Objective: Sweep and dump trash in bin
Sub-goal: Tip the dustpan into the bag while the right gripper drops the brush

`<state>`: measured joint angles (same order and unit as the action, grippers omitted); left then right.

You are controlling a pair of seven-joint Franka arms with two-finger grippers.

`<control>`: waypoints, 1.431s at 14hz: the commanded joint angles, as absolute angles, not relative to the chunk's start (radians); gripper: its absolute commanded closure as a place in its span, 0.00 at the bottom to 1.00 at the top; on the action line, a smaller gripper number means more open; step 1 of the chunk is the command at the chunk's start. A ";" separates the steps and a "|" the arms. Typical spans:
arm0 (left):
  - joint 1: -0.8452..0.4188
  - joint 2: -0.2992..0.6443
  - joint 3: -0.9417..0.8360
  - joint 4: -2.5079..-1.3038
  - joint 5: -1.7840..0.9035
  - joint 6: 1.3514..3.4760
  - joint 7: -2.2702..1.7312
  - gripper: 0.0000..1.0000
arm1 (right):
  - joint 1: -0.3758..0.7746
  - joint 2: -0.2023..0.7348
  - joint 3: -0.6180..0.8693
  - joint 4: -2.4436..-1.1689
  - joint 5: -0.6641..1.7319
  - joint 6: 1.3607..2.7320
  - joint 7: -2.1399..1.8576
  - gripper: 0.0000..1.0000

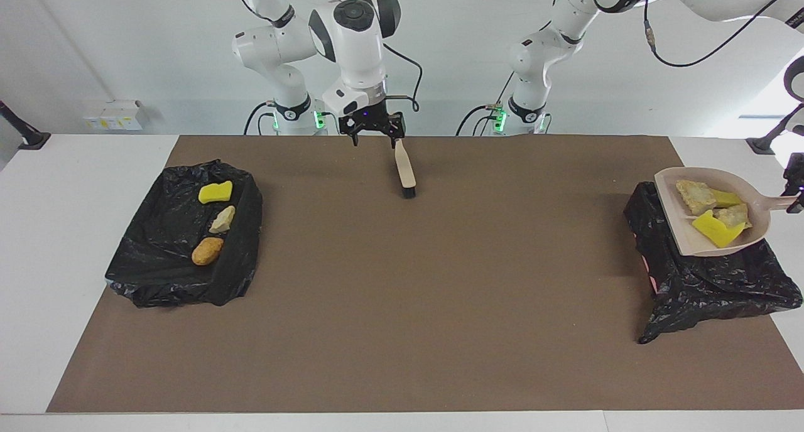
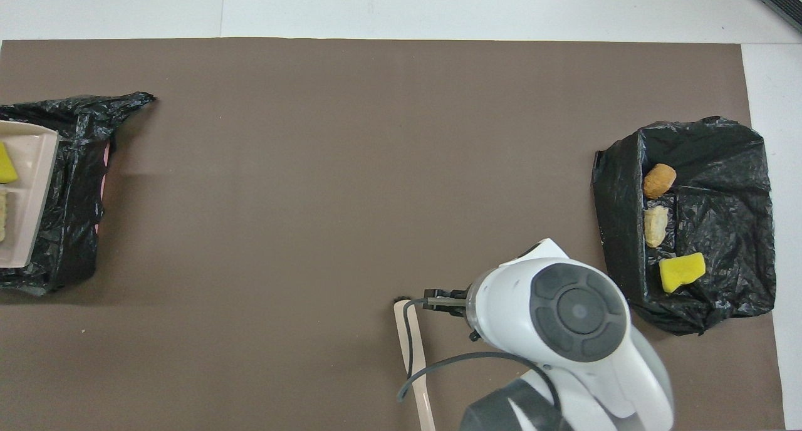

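Observation:
A beige dustpan [image 1: 691,231] hangs tilted over the black-bagged bin [image 1: 710,281] at the left arm's end of the table. It carries trash: yellow sponge chunks [image 1: 713,228] and tan lumps [image 1: 694,195]. My left gripper [image 1: 793,188], at the view's edge, is shut on the dustpan's handle. In the overhead view only the dustpan's mouth [image 2: 28,199] shows, over the bin [image 2: 75,186]. The beige brush [image 1: 406,168] lies on the mat near the robots. My right gripper [image 1: 372,134] hovers open high above the mat near the brush's bristle end, holding nothing.
At the right arm's end a black-bagged tray [image 1: 163,256] holds a yellow sponge [image 1: 215,192], a tan lump [image 1: 222,219] and an orange-brown lump [image 1: 207,250]. The brown mat [image 1: 402,306] covers the table between the two bags. In the overhead view the right arm's gripper shows beside its wrist.

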<state>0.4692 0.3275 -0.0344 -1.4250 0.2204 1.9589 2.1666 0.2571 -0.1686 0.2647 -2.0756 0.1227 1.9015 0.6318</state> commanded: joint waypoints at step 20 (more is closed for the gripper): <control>0.336 0.101 -0.031 -1.689 1.115 2.045 1.496 1.00 | -0.038 -0.158 0.157 -1.721 -0.015 1.598 0.154 0.00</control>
<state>0.3456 0.1418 -0.0419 -1.6433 1.0758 2.0507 1.5206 -0.0211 -0.1734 0.1969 -1.7569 -0.0106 1.6340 0.2494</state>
